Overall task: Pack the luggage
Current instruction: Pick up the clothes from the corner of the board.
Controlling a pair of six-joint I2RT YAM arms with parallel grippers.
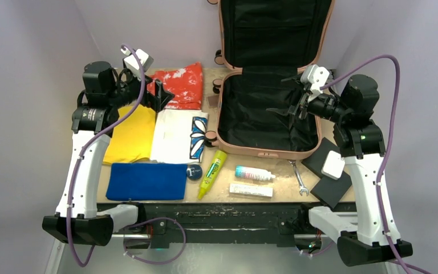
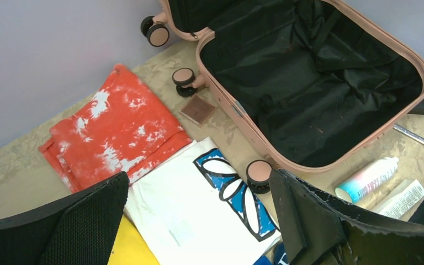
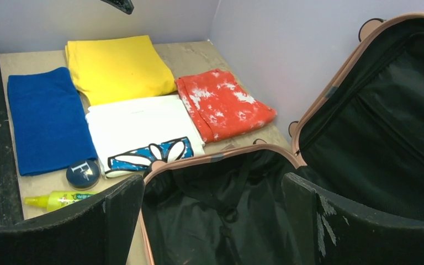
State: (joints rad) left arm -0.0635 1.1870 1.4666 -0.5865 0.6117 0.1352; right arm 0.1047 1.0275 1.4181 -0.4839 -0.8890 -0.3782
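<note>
The luggage (image 1: 260, 152) lies open at the back right of the table. It is a salmon-pink shell with black lining, and its lid stands upright behind it. The lower half holds nothing but lining and straps. My left gripper (image 1: 162, 96) hangs open above the folded white shirt with a blue flower (image 1: 177, 137), beside the orange tie-dye shirt (image 1: 177, 85). Nothing lies between its fingers (image 2: 96, 221). My right gripper (image 1: 290, 100) hovers open over the luggage's lower half (image 3: 221, 156), also with nothing in it.
A yellow cloth (image 1: 131, 134) and a blue cloth (image 1: 146, 181) lie at the left. Along the front are a round blue tin (image 1: 194, 173), a yellow-green tube (image 1: 212, 173), a spray bottle (image 1: 254, 174), a white tube (image 1: 251, 190), a wrench (image 1: 298, 177) and black pads (image 1: 328, 171).
</note>
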